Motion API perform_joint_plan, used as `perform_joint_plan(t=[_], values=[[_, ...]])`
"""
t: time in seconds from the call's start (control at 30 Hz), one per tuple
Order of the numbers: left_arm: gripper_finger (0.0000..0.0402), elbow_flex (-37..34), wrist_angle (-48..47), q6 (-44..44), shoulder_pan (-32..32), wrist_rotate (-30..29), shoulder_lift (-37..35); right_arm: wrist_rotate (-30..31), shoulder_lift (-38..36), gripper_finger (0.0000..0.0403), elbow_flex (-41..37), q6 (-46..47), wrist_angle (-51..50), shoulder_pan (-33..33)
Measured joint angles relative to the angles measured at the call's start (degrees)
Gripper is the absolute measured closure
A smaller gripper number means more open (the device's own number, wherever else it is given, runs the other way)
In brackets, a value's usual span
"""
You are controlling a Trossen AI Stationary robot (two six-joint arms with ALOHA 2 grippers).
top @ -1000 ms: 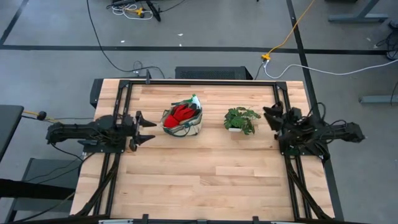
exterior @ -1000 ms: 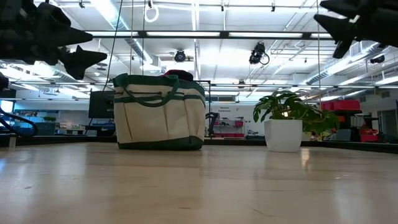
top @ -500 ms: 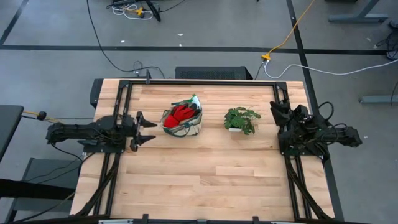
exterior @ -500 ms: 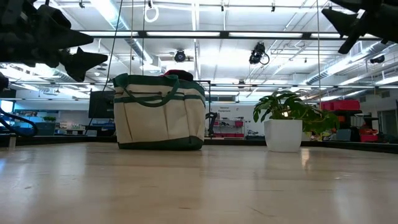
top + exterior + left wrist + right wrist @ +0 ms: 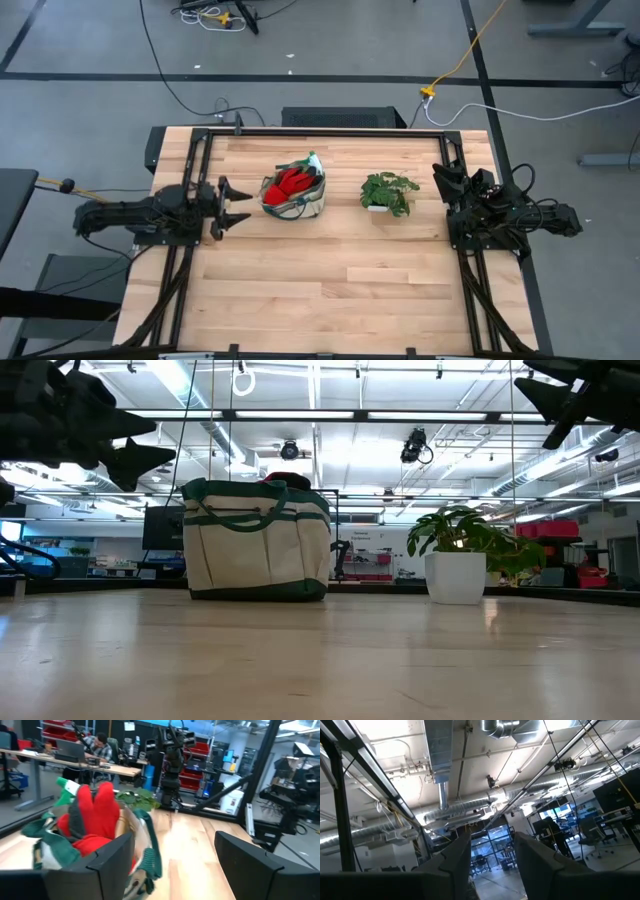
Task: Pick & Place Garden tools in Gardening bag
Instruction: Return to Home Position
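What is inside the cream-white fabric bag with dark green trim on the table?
Red gloves fill the open top of the cream-white fabric bag, with a green-and-white tip poking out beside them. Anything beneath the gloves is covered.

Tally of what is on show
One tabletop [image 5: 330,280]; one gardening bag [image 5: 296,205]; one potted plant [image 5: 388,192]; one green spray bottle [image 5: 66,791] poking from the bag; red gloves [image 5: 292,181] bunched together, number unclear; two pincers, the left pincer [image 5: 240,207] and the right pincer [image 5: 440,178].
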Motion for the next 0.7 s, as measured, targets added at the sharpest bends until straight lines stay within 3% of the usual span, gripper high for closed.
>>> perform_joint_plan(t=[0.37,0.7], values=[[0.0122,0.00,0.02,0.00,3.13,0.02,0.02,-0.01,0.00,0.0248,-0.02,0.00,-0.01,0.00],[0.0122,-0.02,0.00,0.02,10.40,-0.36,0.04,-0.01,0.02,0.0248,-0.03,-0.01,0.00,0.00]])
